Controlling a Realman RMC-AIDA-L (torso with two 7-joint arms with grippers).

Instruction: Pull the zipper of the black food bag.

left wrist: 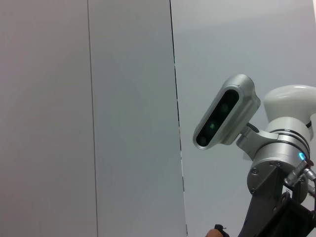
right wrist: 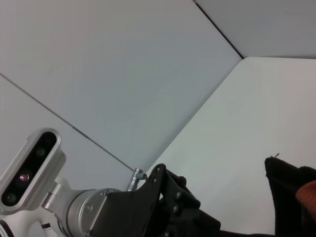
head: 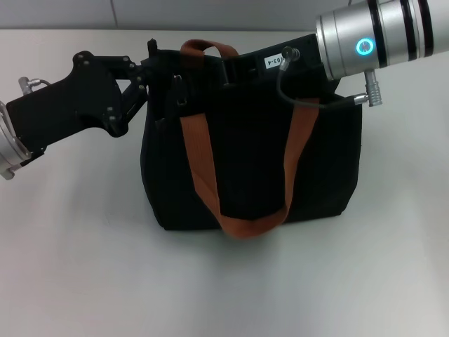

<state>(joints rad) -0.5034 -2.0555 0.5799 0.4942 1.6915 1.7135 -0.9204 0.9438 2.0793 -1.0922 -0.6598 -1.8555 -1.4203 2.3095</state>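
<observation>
The black food bag (head: pixel 252 161) stands upright in the middle of the white table, one rust-brown strap handle (head: pixel 200 165) hanging down its front and the other standing up above its top edge. My left gripper (head: pixel 153 70) is at the bag's top left corner, against the fabric. My right gripper (head: pixel 224 70) reaches in from the right and lies along the bag's top edge. The zipper pull is hidden among the black gripper parts and fabric. The right wrist view shows a corner of the bag (right wrist: pixel 286 197) and the left arm's black gripper body (right wrist: pixel 163 207).
The white table (head: pixel 84 267) runs around the bag on all sides. A pale wall stands behind it (head: pixel 70 10). The left wrist view shows the right arm's wrist camera (left wrist: pixel 224 118) in front of the wall panels.
</observation>
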